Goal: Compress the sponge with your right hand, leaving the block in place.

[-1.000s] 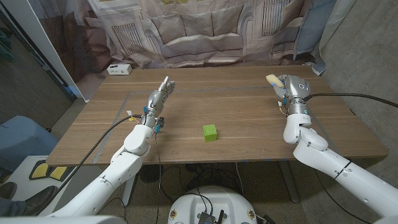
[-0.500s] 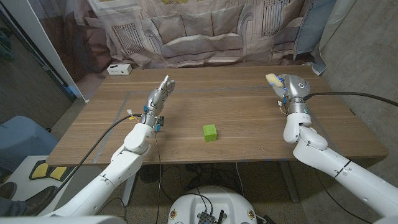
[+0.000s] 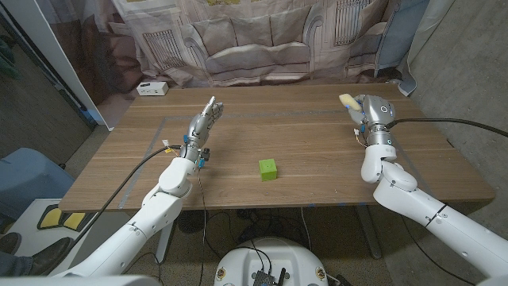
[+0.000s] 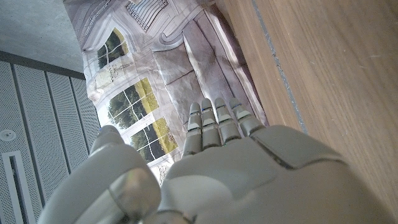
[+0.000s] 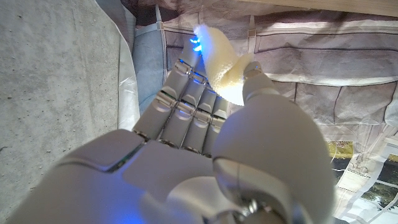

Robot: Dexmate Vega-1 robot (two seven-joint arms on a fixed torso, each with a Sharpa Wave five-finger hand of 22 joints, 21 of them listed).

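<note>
Sponge, pale yellow and soft-looking, sits at the upper right of the head view, gripped by the right hand above the wooden table. A small green block with crisp edges lies at centre frame, well apart. The left hand stands at centre left, fingers straight and together, holding nothing.

Left wrist view: the left hand with extended fingers, wood grain beside it.

Right wrist view: the sponge buckles between thumb and fingers of the right hand, a squeeze the head view hides.

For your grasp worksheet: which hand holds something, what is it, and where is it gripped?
The right hand squeezes the pale yellow sponge near one end, between thumb and fingers. The left hand holds nothing.
</note>
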